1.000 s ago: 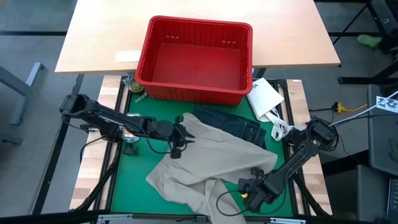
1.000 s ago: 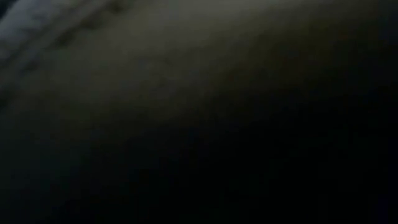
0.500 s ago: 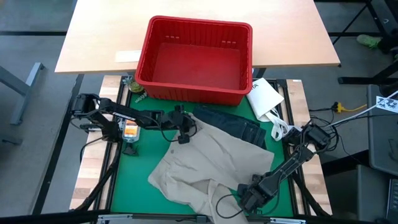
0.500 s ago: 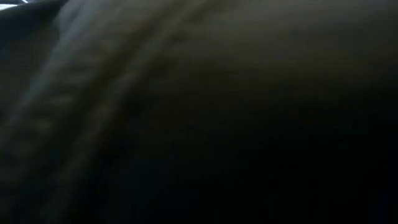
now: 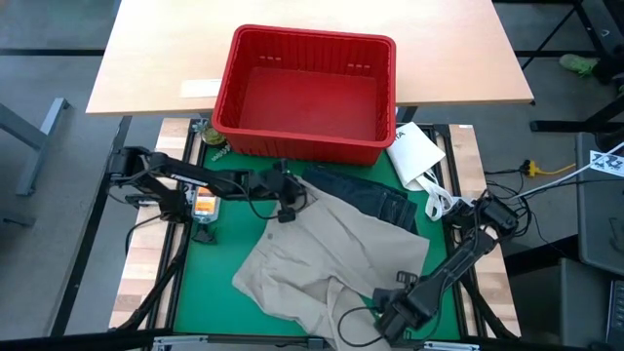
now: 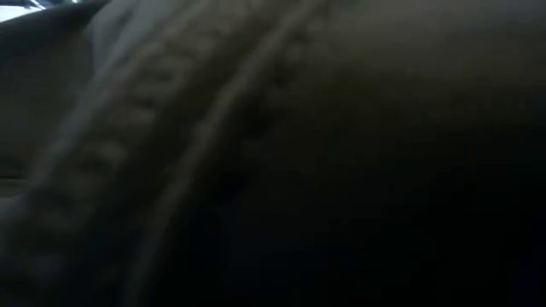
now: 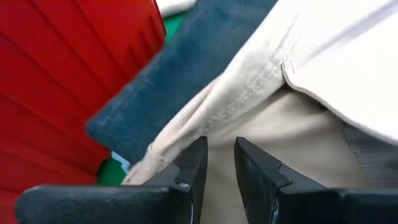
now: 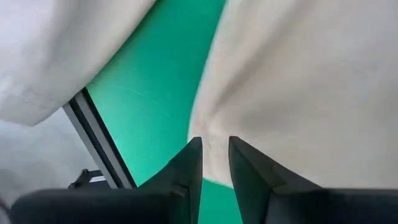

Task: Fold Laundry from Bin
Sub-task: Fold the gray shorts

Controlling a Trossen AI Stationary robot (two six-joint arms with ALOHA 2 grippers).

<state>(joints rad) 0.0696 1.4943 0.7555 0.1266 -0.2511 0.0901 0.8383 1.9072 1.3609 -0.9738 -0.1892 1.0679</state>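
Tan trousers (image 5: 327,258) lie crumpled on a green mat (image 5: 210,283) on the counter, partly covering dark jeans (image 5: 366,195) just in front of an empty red bin (image 5: 307,93). The left gripper (image 5: 286,200) is over the trousers' far left edge, fingers slightly apart. The right gripper (image 5: 390,314) is open at their near right edge.

Green mat (image 5: 200,268): bore tan khaki trousers (image 5: 331,258), dark denim jeans (image 5: 375,200). Wooden table (image 5: 156,49): bore red bin (image 5: 307,93).
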